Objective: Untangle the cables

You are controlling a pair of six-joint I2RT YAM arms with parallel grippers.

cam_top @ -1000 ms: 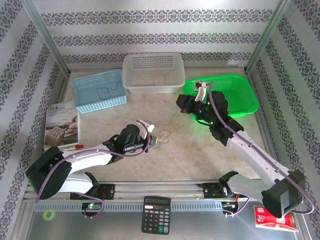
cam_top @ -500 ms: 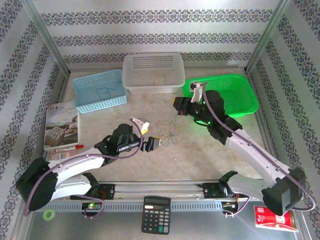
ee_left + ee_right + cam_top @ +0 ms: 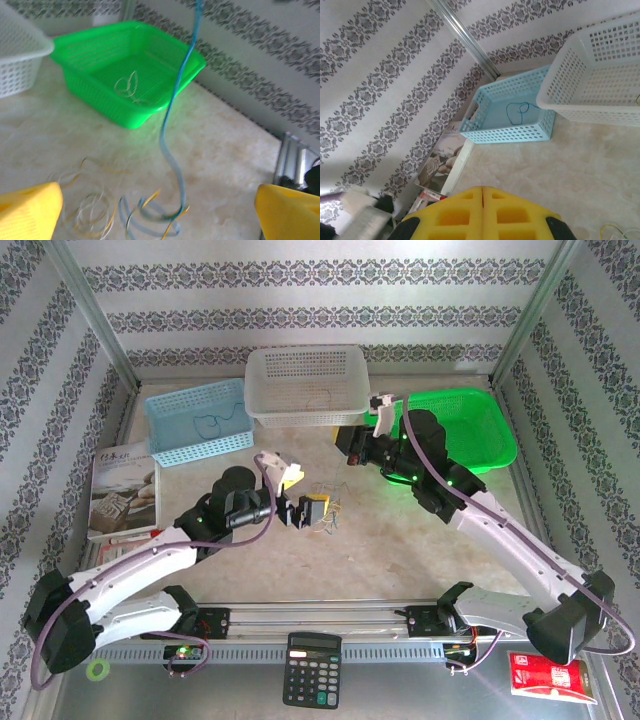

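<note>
Beige marbled tabletop; behind it and on both sides, white wallpaper walls with dark floral stripes; grey metal posts at its rear corners

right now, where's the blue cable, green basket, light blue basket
blue cable (image 3: 173, 100), left wrist view, hanging strand
green basket (image 3: 95, 92), left wrist view, near wall
light blue basket (image 3: 510, 134), right wrist view, near back corner

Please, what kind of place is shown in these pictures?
Probably a robot test bench: a table fenced by wallpapered panels on metal posts, two arms bolted to its near rail, and three plastic baskets.
</note>
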